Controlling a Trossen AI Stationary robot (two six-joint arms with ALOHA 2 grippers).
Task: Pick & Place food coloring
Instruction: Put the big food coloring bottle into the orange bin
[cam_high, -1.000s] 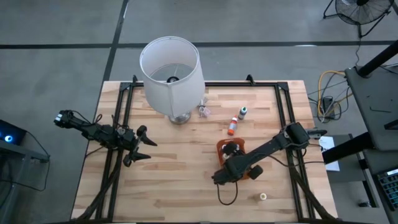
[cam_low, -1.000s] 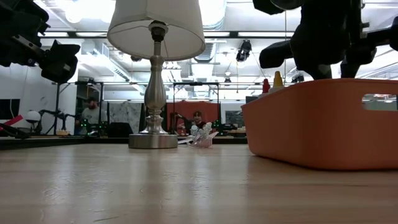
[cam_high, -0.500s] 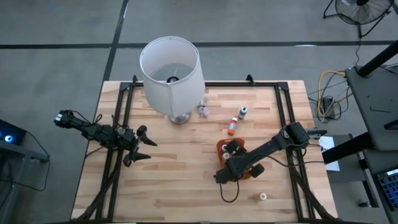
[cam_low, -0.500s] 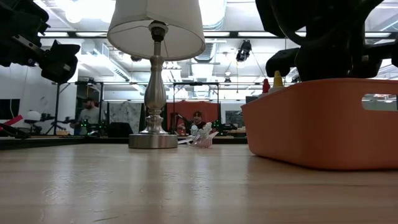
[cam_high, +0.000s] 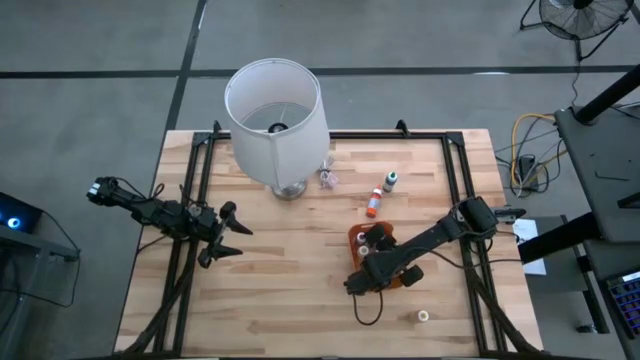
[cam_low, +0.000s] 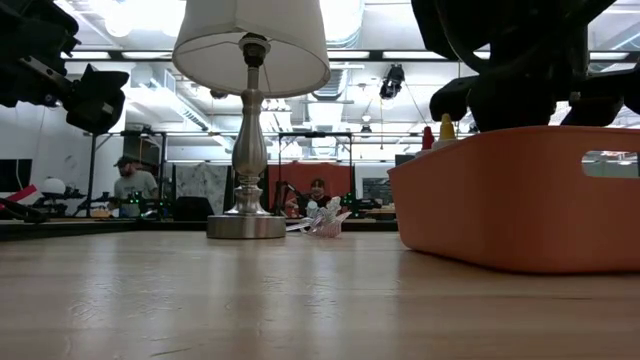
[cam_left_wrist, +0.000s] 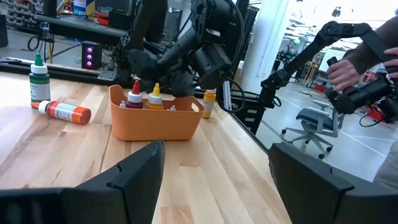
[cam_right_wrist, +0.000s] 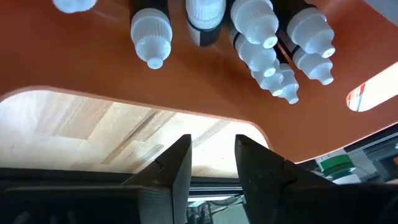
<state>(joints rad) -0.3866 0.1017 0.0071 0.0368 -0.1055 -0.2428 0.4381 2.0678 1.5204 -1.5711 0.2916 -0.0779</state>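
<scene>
Since a second ago, we note the right gripper (cam_high: 362, 281) has shifted slightly over the orange tray (cam_high: 352, 235); its fingers (cam_right_wrist: 177, 168) stand slightly parted, holding nothing. Food coloring bottles (cam_right_wrist: 261, 37) sit inside the tray. At 12 o'clock from the tray, an orange bottle (cam_high: 372, 205) lies flat beside an upright green-capped bottle (cam_high: 390, 180). Left gripper (cam_high: 228, 232) waits open at 9 o'clock, near the lamp (cam_high: 275, 110).

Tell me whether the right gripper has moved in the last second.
Yes. In the high view the right gripper has shifted slightly toward the lamp end of the orange tray, staying above it.
</scene>
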